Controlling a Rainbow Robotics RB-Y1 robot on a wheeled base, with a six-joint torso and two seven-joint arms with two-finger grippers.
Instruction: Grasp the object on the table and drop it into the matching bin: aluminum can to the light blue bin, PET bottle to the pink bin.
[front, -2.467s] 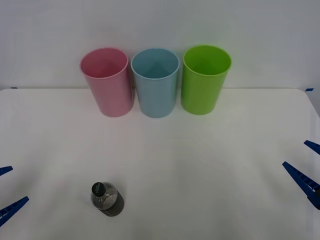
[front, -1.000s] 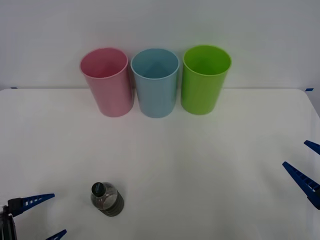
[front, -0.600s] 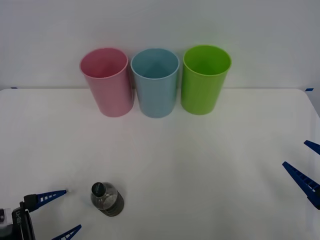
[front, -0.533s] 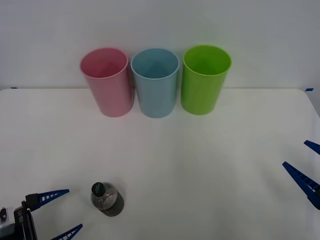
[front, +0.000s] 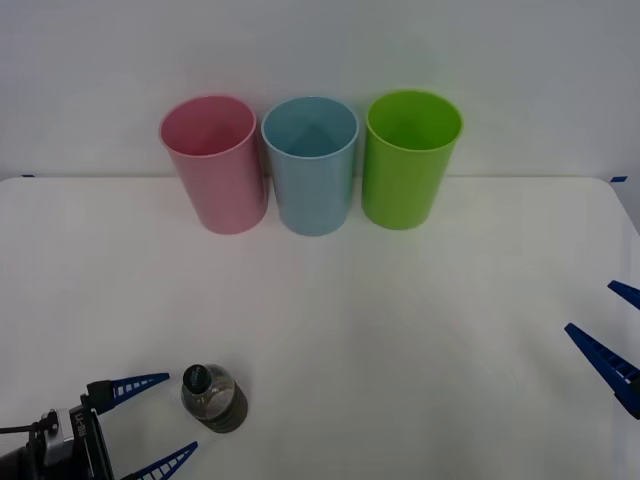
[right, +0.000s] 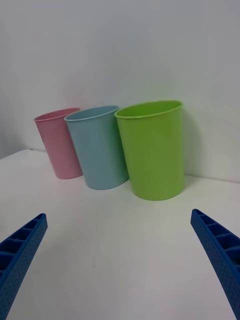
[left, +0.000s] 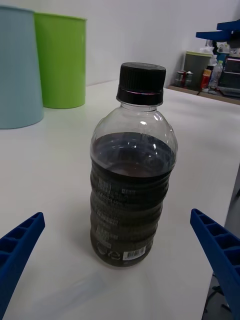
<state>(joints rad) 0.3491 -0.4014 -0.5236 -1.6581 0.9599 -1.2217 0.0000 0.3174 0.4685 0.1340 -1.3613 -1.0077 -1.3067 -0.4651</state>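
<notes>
The PET bottle (front: 214, 398) stands upright on the white table (front: 400, 320) near its front left; it is clear, with a black cap and dark contents. My left gripper (front: 182, 411) is open just left of it, fingertips level with the bottle's near side and not touching. In the left wrist view the bottle (left: 132, 175) stands close between my open fingers (left: 20, 245). The pink bin (front: 213, 165) stands at the back left of the row, the light blue bin (front: 310, 165) beside it. My right gripper (front: 590, 306) waits open at the table's right edge.
A lime green bin (front: 410, 160) stands right of the light blue one, all three against the white wall. The right wrist view shows the same row: pink bin (right: 59, 142), light blue bin (right: 97, 147), green bin (right: 152, 150). Bare tabletop separates bottle and bins.
My left gripper has come in from the lower left corner toward the bottle, staying open. The bottle, the bins and the right arm have not moved.
</notes>
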